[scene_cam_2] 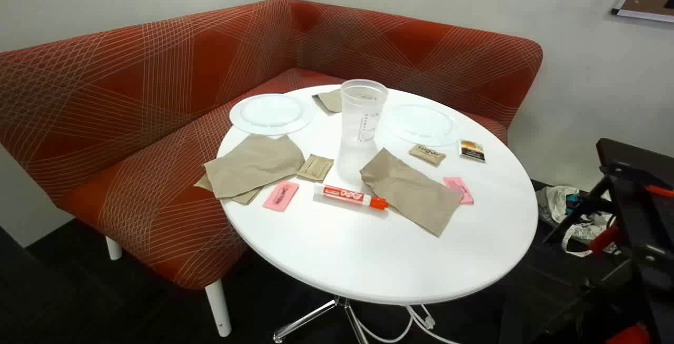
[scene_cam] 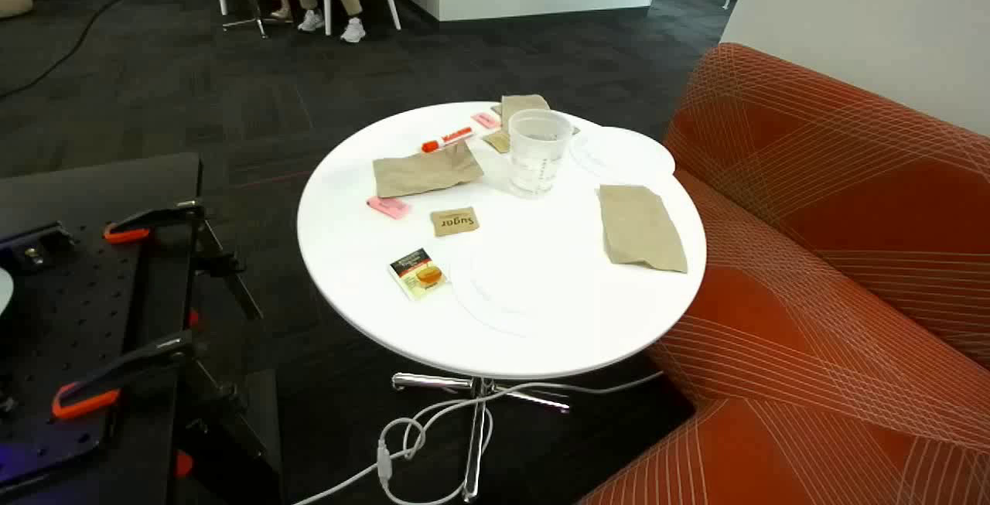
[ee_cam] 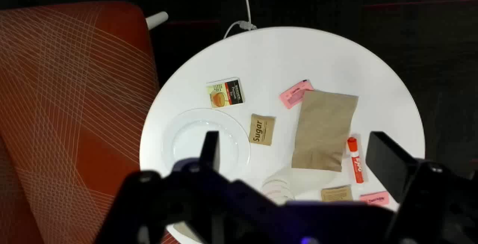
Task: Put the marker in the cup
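Clearly, the pincer [ee_cam: 295, 145] was spread wide, holding nothing.
The marker [ee_cam: 355, 160] lay on the desk [ee_cam: 276, 59] just beside a napkin [ee_cam: 325, 128]; gripping squarely across its middle, without snagging the napkin, looked wisest.

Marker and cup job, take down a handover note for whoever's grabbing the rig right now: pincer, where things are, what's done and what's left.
Pincer: open, holding nothing.
Marker: lying on the white table, beside a brown napkin.
Cup: standing upright on the same table, marker outside it.
Done: nothing of the placing yet; the marker is not grasped.
Left: grip the marker, lift it, and lower it into the cup.
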Robot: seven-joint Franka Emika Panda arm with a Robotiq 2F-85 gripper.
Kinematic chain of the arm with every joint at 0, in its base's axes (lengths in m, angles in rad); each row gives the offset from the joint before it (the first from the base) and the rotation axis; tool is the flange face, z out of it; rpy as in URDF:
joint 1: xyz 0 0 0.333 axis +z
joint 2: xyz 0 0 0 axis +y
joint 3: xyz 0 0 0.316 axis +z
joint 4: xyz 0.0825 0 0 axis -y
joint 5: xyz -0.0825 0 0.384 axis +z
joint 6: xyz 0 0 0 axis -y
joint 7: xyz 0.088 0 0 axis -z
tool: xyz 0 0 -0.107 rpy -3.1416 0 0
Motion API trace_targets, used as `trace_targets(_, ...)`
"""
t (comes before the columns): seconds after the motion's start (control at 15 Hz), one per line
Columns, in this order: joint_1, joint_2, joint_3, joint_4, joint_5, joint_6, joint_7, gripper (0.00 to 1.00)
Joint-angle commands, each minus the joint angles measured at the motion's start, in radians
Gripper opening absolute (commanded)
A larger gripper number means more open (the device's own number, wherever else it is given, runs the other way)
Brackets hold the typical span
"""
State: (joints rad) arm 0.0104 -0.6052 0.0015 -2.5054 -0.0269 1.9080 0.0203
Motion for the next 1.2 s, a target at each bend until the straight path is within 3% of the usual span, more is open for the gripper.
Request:
trace_targets(0.0, -0.004, 0.0, 0.003, 0.002, 0.002, -0.002, -0.002, 1.0)
trace_targets(0.67, -0.004, 0.0, 0.003, 0.002, 0.002, -0.002, -0.002, 1.0)
trace_targets(1.13, 0.034, 0.098, 0.064, 0.072, -0.016, 0.06, -0.006, 1.0)
